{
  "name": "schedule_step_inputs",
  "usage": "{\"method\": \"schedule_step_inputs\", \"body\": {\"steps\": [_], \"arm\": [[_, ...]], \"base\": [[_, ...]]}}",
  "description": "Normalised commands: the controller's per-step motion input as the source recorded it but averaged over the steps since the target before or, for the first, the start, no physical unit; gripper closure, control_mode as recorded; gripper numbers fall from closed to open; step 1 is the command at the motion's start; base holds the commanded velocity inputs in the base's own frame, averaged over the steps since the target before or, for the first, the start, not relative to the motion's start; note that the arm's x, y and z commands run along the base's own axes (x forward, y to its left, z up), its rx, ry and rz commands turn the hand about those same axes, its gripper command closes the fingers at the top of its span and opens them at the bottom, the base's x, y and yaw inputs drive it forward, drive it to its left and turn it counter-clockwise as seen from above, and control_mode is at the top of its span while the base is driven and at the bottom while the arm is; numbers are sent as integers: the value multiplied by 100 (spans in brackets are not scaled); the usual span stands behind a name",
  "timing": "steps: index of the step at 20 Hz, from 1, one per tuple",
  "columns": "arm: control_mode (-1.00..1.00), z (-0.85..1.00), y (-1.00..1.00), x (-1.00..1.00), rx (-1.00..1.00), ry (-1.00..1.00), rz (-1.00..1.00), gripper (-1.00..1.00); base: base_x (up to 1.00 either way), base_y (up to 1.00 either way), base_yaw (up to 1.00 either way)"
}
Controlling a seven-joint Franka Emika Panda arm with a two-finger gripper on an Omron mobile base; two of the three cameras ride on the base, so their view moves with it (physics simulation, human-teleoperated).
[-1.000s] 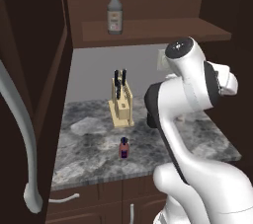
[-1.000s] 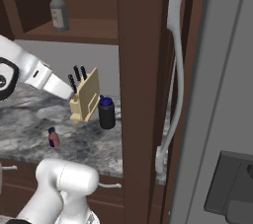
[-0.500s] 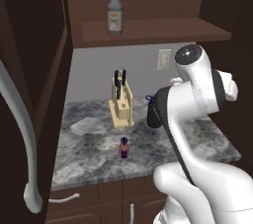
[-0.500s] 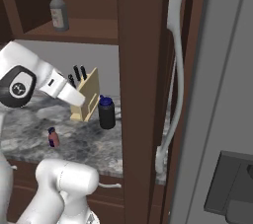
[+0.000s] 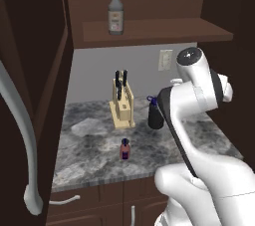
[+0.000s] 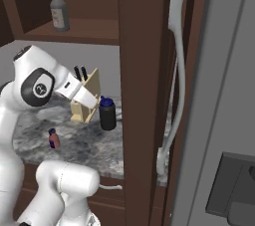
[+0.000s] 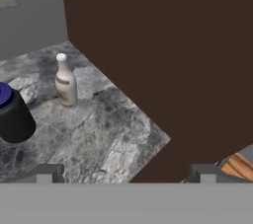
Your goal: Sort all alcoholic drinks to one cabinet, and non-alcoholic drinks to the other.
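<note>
A clear glass bottle [image 5: 115, 11] [image 6: 59, 10] with a red cap stands on the plank shelf [image 5: 164, 31] of the dark brown wall cabinet. On the marble counter [image 5: 94, 145] are a black blue-lidded bottle [image 5: 154, 114] [image 6: 107, 114] [image 7: 13, 115] and a small red bottle [image 5: 125, 149] [image 6: 53, 139]. A cream-white slim-necked bottle [image 7: 65, 82] stands upright near a dark cabinet wall, right of the black bottle in the hand view. My gripper [image 7: 126, 176] is open and holds nothing, some way short of both bottles.
A wooden knife block [image 5: 122, 104] [image 6: 85, 101] stands at the back of the counter. An open cabinet door with a long grey handle [image 5: 22, 140] hangs at the left. Another door handle [image 6: 174, 70] sits right of a dark post. Drawers lie below the counter edge.
My arm has swung rightward over the counter, its elbow coming further into the right base view. The bottles have not moved and the gripper stays open.
</note>
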Motion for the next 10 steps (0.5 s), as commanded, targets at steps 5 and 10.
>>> {"method": "schedule_step_inputs", "body": {"steps": [5,10], "arm": [[-100,-30,-13,38,4,0,0,-100],[-100,-30,-21,31,5,0,0,-100]], "base": [[0,0,0],[0,0,0]]}}
